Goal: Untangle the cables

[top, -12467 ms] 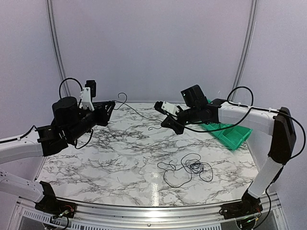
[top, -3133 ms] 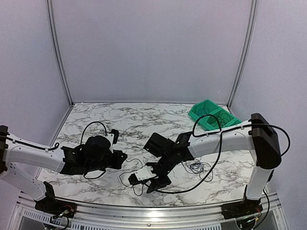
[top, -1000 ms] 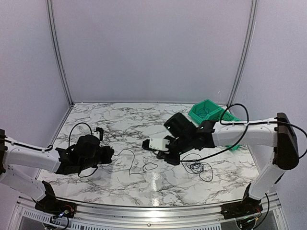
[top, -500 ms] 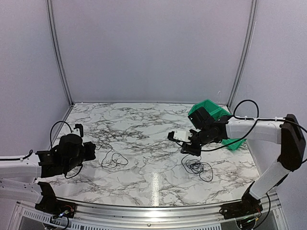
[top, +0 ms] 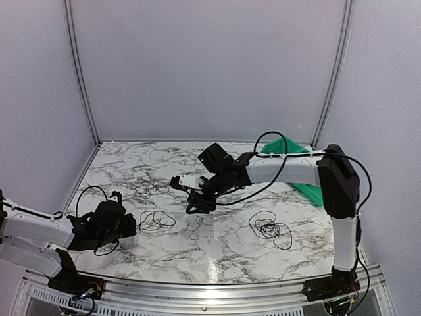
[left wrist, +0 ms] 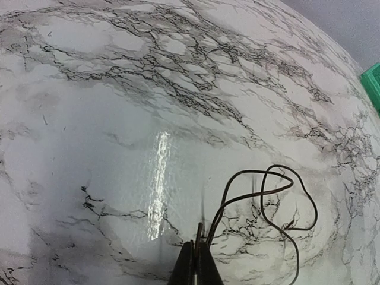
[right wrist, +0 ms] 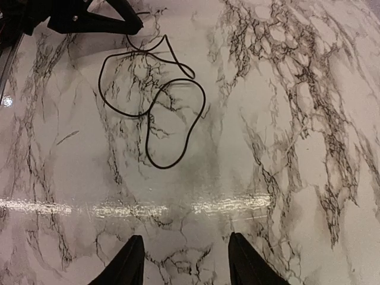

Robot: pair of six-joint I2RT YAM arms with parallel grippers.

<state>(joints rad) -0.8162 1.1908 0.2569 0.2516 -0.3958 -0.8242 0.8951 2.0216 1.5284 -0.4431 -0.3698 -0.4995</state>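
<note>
Left gripper (left wrist: 196, 268) clenched on one end of a single black cable (left wrist: 270, 199), which lies looped flat on the marble surface (left wrist: 119, 119), lower left of the top view. Right gripper (right wrist: 187, 261) released, jaws apart, holding nothing, mid-frame just right of that loop. Other cables (top: 270, 229) tangled lower right, well apart. Green bin (top: 308, 193) at right edge.

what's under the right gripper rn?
Under the right gripper, open: bare marble table. The black cable loop lies ahead of it, not beneath. Anything under the fingers themselves is hidden.
</note>
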